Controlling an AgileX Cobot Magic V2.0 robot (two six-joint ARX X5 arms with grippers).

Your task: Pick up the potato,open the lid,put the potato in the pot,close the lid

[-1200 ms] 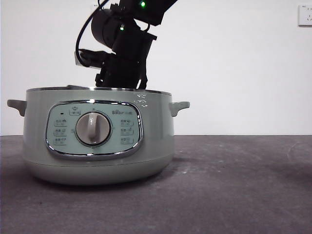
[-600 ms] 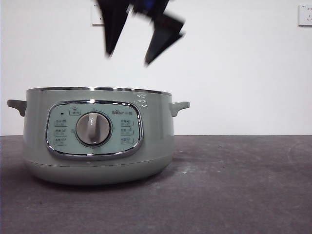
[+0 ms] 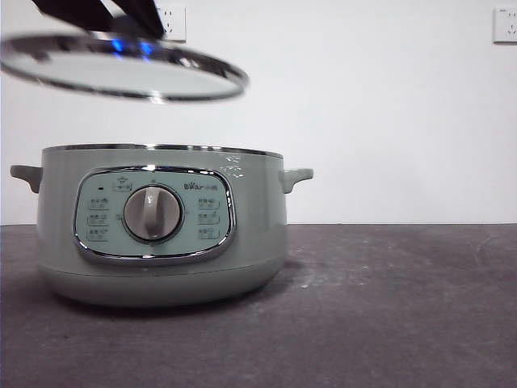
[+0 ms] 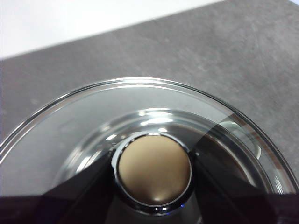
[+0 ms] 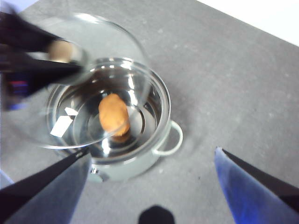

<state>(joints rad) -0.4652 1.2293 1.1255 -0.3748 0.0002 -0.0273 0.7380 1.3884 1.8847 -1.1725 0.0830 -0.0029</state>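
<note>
Dark grey counter, plain white wall behind it, two white wall sockets high up

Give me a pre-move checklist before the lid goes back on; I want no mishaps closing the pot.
1. Potato inside the pot: ok.
2. Lid gripped: ok, the left end effector is shut on its knob.
3. Lid level: not ok, it hangs tilted in the front view.
4. Lid centred over the pot: not ok, it sits off to one side.
5. Right end effector clear: ok, open, high above the pot.
6. Pot rim unobstructed: ok.
</note>
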